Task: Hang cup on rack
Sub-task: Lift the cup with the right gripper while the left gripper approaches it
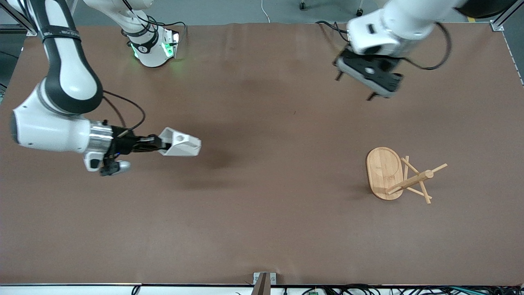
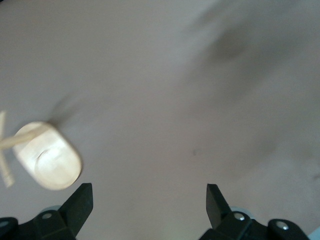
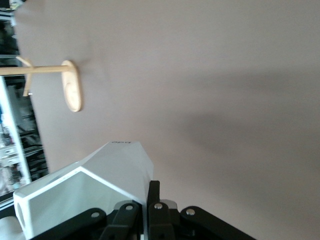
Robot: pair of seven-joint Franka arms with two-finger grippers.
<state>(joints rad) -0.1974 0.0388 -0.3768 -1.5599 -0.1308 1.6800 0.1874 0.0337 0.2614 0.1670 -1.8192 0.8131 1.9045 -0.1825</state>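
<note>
Brown tabletop (image 1: 262, 213) fills our front view: the right gripper (image 1: 161, 144) pinches the cup (image 1: 180, 143) aloft at nine o'clock; the rack (image 1: 393, 174) stands at four o'clock. The left gripper (image 1: 354, 86) hovers at one o'clock. Our left wrist view shows its fingers (image 2: 80, 202) spread. Our right wrist view shows fingers (image 3: 150, 200) clamped on the cup's wall.

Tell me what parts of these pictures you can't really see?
- Small white faceted cup: its handle is hidden in the front view by the right hand shut on it; the right wrist view's edge cuts off its mouth.
- Light bamboo rack: the left wrist view is blurred and its edge crops the pegs.
- Left hand, open over the brown table: motion-blurred in the front view.
</note>
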